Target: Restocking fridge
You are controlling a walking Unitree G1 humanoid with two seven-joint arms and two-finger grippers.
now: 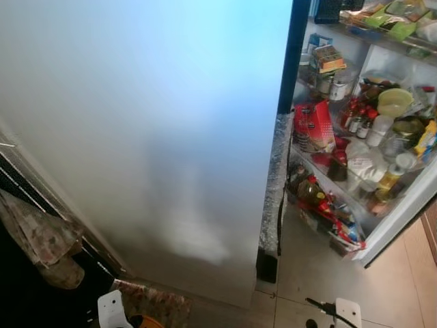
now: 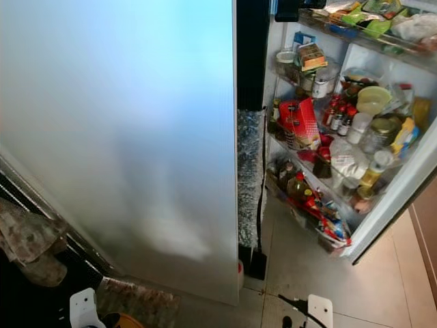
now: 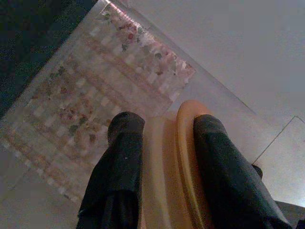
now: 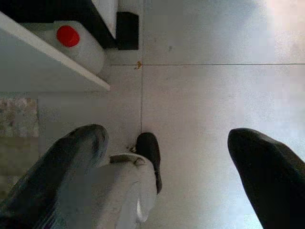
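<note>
Currently, the left gripper [image 3: 164,157] hangs low at the robot's side, its two black fingers [image 3: 119,176] clamped on an orange plate-like item [image 3: 171,162], gripped edge-on with the rim between the pads. Just beyond its fingertips lies a patterned floor mat [image 3: 90,90], and beyond that the pale face of an upright panel [image 1: 143,130].

The right gripper [image 4: 167,181] also hangs low, spread wide and holding nothing; below it is grey tiled floor [image 4: 214,95], with the robot's own foot [image 4: 138,181] under the gap between the fingers. Ahead of this gripper, a white jug with a red cap [image 4: 78,43] sits on the floor, tucked under the lower edge of a white panel.

Forward and up from the right gripper, the fridge interior [image 2: 328,137] stands open, its shelves crowded. Noted: a red carton [image 2: 300,121], small red-capped bottles [image 2: 338,116], a yellow-green bowl [image 2: 372,101], jars and cans, and packets on the lowest shelf [image 2: 321,212]. The large upright panel fills the space ahead of the left gripper. To the far side of that gripper, cloths [image 1: 37,239] hang against a dark unit.
</note>
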